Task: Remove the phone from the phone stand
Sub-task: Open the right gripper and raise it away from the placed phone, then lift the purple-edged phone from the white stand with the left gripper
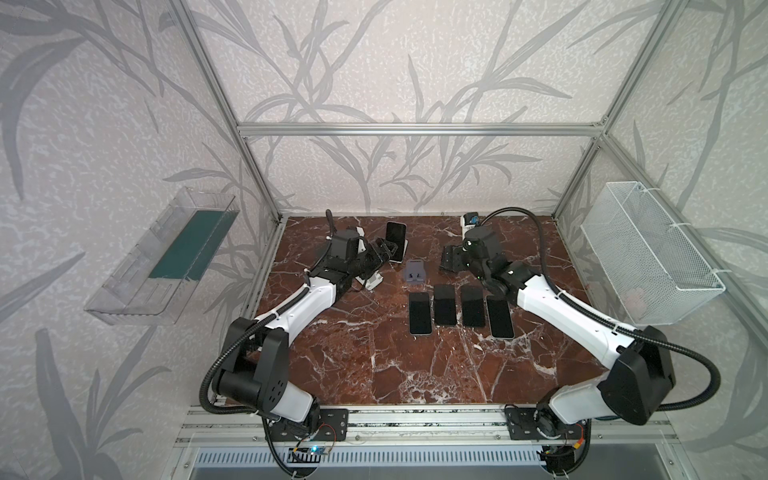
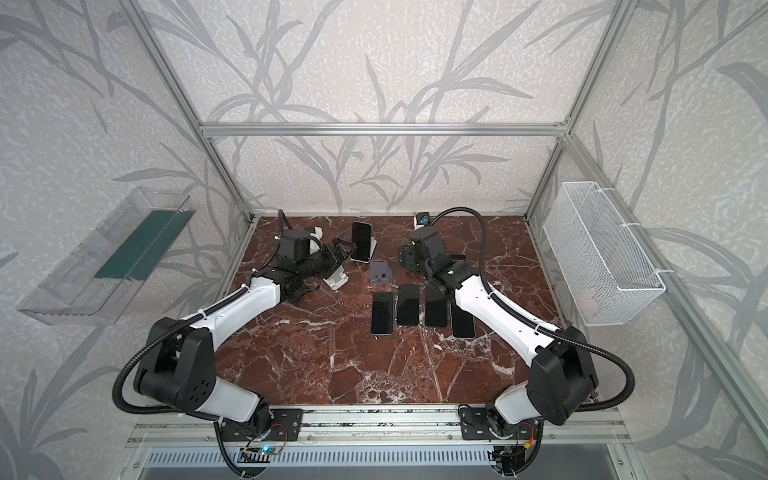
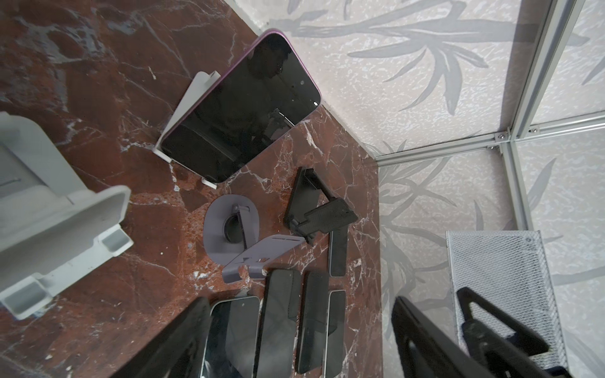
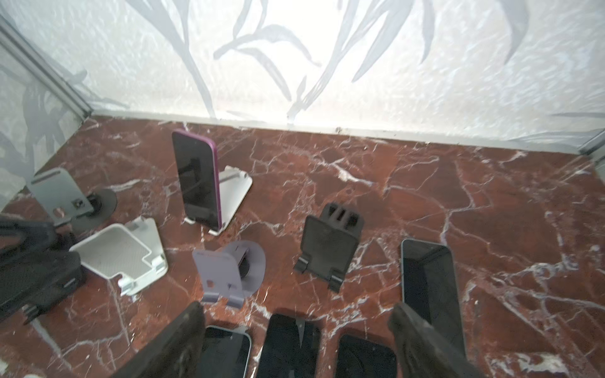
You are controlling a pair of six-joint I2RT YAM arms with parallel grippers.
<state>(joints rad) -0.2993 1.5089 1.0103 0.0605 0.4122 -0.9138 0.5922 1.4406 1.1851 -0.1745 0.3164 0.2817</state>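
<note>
The phone [image 1: 395, 240] [image 2: 360, 245] has a purple edge and a dark screen. It leans upright on a white phone stand [image 4: 234, 193] near the back of the marble table, and also shows in the wrist views [image 3: 242, 111] [image 4: 195, 178]. My left gripper [image 1: 384, 249] [image 2: 341, 249] hovers just left of it, open, and the phone lies ahead of its fingertips [image 3: 183, 330], not between them. My right gripper [image 1: 451, 259] [image 2: 409, 255] hangs open to the right, above the table, with nothing between its fingers [image 4: 419, 337].
Several dark phones [image 1: 419, 313] lie flat in a row mid-table. Empty stands stand around: a white one [image 4: 124, 258], a lavender one [image 1: 415, 276], a black one [image 4: 330, 248] and a grey one [image 4: 62, 193]. A wire basket [image 1: 648, 257] and a clear bin [image 1: 166, 257] hang on the side walls.
</note>
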